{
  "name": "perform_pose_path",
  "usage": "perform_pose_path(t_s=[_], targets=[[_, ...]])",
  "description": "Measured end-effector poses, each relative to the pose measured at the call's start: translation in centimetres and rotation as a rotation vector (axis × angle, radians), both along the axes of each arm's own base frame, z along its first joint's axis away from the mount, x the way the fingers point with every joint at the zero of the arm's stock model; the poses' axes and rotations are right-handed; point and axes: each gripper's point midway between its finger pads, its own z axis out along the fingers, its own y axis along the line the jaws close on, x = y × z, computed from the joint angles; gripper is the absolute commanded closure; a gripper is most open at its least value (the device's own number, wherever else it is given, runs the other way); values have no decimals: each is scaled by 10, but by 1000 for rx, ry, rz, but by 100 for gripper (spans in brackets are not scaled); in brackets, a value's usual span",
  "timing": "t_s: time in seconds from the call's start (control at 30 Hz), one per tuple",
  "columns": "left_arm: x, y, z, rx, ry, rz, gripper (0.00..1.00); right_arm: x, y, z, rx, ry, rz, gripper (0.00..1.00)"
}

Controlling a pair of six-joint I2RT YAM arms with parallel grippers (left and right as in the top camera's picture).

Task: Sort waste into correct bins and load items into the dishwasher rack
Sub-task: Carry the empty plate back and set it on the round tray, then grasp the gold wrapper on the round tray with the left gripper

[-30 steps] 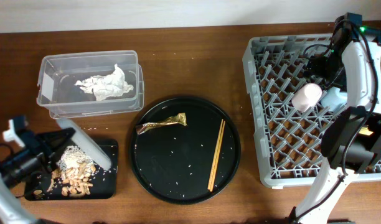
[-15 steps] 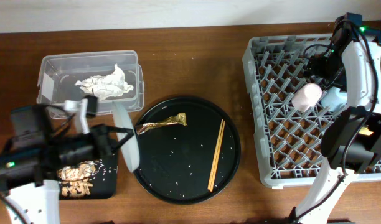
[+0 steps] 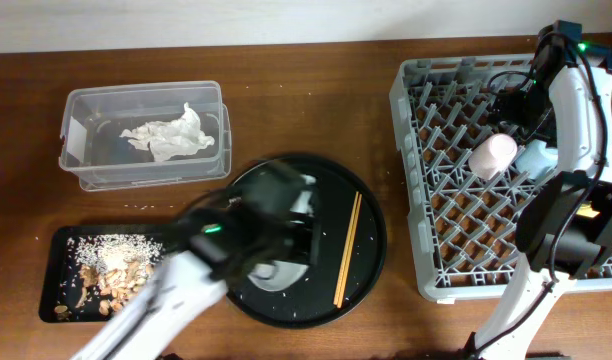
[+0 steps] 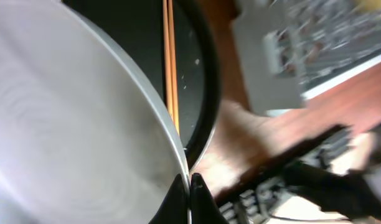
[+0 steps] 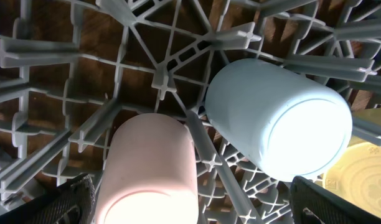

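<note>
My left gripper [image 4: 189, 185] is shut on the rim of the pale grey plate [image 4: 72, 112]. In the overhead view it is a blur [image 3: 284, 232] over the round black tray, and the plate [image 3: 276, 273] is tilted. The chopsticks [image 3: 347, 248] lie on that tray and also show in the left wrist view [image 4: 170, 62]. The foil wrapper is hidden under the arm. Tissue [image 3: 171, 135] lies in the clear tub [image 3: 81, 105]. Rice and brown chunks [image 3: 111, 270] lie in the shallow black tray [image 3: 56, 245]. My right gripper [image 5: 197, 210] is open over the dishwasher rack [image 3: 456, 230], above the pink cup [image 5: 150, 168] and blue cup [image 5: 277, 127].
The large round black tray [image 3: 371, 225] holds scattered rice grains. A few grains lie on the table near the clear tub. The yellow-green bowl [image 5: 362, 171] sits in the rack beside the blue cup. The right arm's base [image 3: 433, 358] stands at the rack's front side.
My left arm has swung right with the plate, from over the shallow black tray to over the round tray. The food scraps now lie uncovered in the black tray. The right arm has not moved.
</note>
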Motion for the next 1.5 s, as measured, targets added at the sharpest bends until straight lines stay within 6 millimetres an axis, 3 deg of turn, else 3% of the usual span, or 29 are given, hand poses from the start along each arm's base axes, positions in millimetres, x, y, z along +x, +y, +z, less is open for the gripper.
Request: perform_pose_path(t_s=[0.2,0.33,0.43,0.47,0.5,0.57,0.6,0.63,0.9,1.03,1.13,1.27,1.4,1.5], targets=[[-3,-39,-65,136,63,-70,99,0,0,0,0,0,0,2],[-3,-39,-97,215,115,-68,99,0,0,0,0,0,0,2],[-2,-38,-108,244,129,-65,94,0,0,0,0,0,0,2],[-2,-37,-109,247,128,-64,85,0,0,0,0,0,0,2],[-2,-37,-109,249,128,-61,68,0,0,0,1,0,0,2],[-1,-37,-109,251,125,-62,43,0,0,0,0,0,0,2],[-1,-37,-109,253,125,-59,34,0,0,0,0,0,0,2],[-1,-37,-109,253,126,-53,31,0,0,0,0,0,0,2],[2,-38,-106,248,121,-48,24,0,0,0,0,0,0,2],[33,-36,-85,219,58,17,23,0,0,0,0,0,0,2],[67,-17,-74,251,-26,112,22,0,0,0,0,0,0,2],[108,34,-67,455,-201,172,19,0,0,0,0,0,0,2],[126,64,-58,647,-321,64,19,0,0,0,0,0,0,2],[130,70,-54,740,-367,-72,14,0,0,0,0,0,0,2]])
